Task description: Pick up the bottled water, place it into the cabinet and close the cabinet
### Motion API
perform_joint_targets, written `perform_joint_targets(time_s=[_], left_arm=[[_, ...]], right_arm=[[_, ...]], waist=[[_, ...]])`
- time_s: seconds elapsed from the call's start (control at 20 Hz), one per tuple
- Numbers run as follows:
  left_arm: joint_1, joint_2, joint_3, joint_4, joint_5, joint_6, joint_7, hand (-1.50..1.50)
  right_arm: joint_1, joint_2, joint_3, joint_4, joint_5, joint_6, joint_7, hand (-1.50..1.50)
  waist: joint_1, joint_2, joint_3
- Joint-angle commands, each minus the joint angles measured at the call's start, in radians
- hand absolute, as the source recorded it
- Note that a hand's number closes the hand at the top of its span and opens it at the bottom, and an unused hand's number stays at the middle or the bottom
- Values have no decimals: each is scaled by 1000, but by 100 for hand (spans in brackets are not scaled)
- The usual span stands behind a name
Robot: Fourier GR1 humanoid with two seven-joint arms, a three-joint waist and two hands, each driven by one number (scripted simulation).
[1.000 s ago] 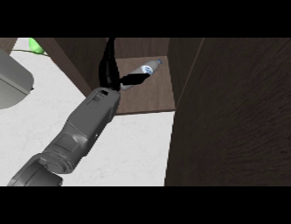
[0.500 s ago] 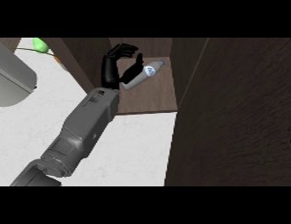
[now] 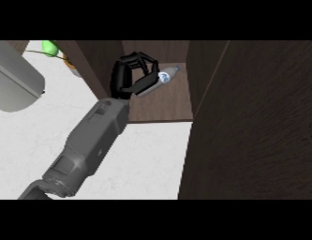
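The bottled water (image 3: 167, 76), clear with a blue-and-white label, lies tilted on the brown shelf (image 3: 164, 105) inside the open cabinet. My left hand (image 3: 129, 75) is just left of it. Its fingers curl down over and around the bottle's lower end. The grey left forearm (image 3: 92, 140) runs up from the lower left edge to the shelf. The cabinet's dark door panel (image 3: 262, 140) fills the right side of the view. A thick grey object (image 3: 6, 77) shows at the upper left.
The white counter top (image 3: 151, 159) lies below the shelf's front edge. A green leafy object (image 3: 49, 47) and something orange (image 3: 69, 61) sit at the far left behind the cabinet's side wall (image 3: 92, 61).
The left hand's fingers, spread open beside the bottle a second ago, have curled down around it. The bottle still lies on the shelf.
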Motion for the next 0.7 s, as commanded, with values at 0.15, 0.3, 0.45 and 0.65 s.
perform_joint_targets(time_s=[0.15, 0.3, 0.45, 0.65], left_arm=[[191, 0, -96, -224, 73, -155, 84, 150], [273, 0, -134, -398, 102, -140, 128, 150], [406, 22, -171, -582, 78, -101, 173, 150], [612, 57, -215, -785, 98, -126, 192, 150]], right_arm=[[70, -48, 41, -99, 101, -22, 8, -150], [29, -52, -19, -113, 60, -25, 41, -150], [60, -68, 2, -80, 67, -23, -11, -150], [41, -75, 27, -82, 89, -35, 20, -150]], waist=[[34, -13, 1], [51, -15, 1], [61, -18, 2], [69, -20, 1]])
